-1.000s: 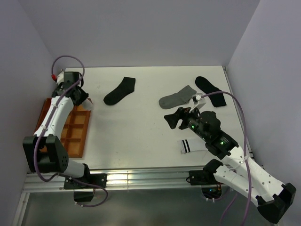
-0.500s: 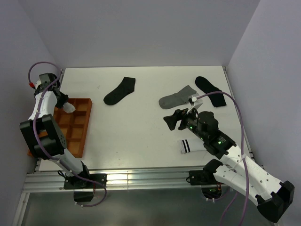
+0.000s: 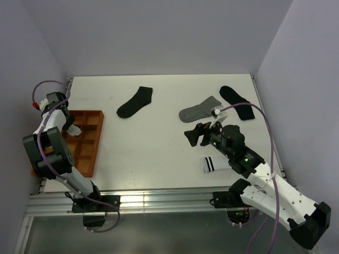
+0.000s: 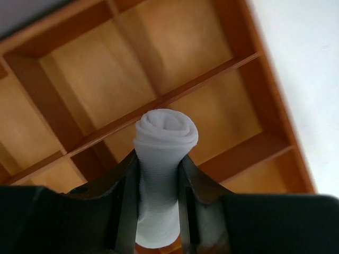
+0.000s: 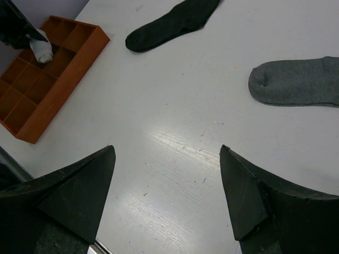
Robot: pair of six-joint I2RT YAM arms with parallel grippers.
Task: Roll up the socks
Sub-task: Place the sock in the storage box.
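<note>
The left gripper (image 4: 158,174) is pinching a rolled white sock (image 4: 165,132) above the orange divided tray (image 4: 267,74) at the table's nine o'clock. It looks to be stowing the sock, and next it needs lowering into one compartment and releasing. The right gripper (image 5: 167,151) is hanging spread wide, with a flat grey sock (image 5: 296,82) at its one o'clock.

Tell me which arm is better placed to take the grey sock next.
Right. The right gripper is open, empty and hangs near the grey sock. The left gripper is far away, over the tray, shut on a rolled white sock.
</note>
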